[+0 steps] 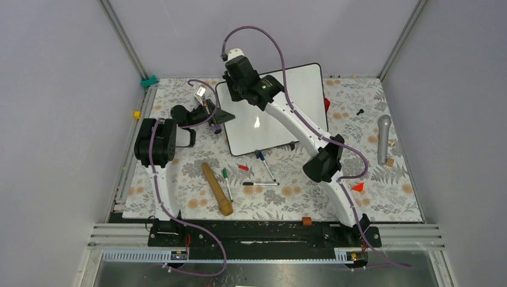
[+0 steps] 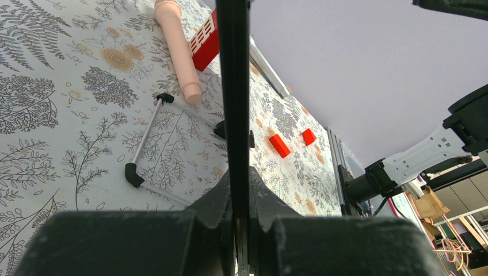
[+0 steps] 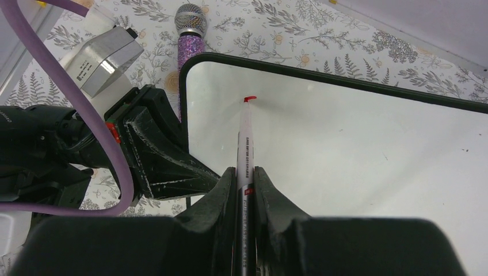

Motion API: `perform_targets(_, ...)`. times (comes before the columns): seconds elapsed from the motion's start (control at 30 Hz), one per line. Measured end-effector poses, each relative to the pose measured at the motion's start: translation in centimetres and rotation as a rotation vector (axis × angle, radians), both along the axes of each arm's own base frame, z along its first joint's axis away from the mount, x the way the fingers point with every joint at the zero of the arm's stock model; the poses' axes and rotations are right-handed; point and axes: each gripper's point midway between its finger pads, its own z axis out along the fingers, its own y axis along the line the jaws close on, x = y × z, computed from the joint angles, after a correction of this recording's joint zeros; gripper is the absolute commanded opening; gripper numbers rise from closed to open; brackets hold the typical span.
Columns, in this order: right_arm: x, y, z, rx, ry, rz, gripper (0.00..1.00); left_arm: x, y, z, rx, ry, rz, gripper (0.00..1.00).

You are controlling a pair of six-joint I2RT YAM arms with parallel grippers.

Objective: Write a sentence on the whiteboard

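Right hand clenches one red marker on the one whiteboard; left hand clamps its frame.

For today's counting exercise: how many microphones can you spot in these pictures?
2. A grey microphone lies near the table's right edge; a purple glittery microphone lies just off the whiteboard's left corner. Others may be hidden.

The whiteboard lies toward the far middle of the table, turned a little askew. It is a glossy white rectangle in a thin black frame with rounded corners. Its left edge is pinched in the left gripper.
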Motion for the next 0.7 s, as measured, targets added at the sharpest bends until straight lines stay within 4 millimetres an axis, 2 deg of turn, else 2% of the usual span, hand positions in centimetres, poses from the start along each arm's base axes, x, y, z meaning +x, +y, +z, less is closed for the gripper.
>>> perform_targets(0.33, -0.5, 0.5, -0.3, -0.005, 0.012, 0.026, 0.00, 0.0, 0.0, 0.0, 0.000, -0.002, -0.001, 0.00)
perform_targets(0.7, -1.1, 0.2, -1.5, -0.063, 0.022, 0.016, 0.00, 0.1, 0.0, -0.1, -0.001, 0.007, 0.003, 0.00)
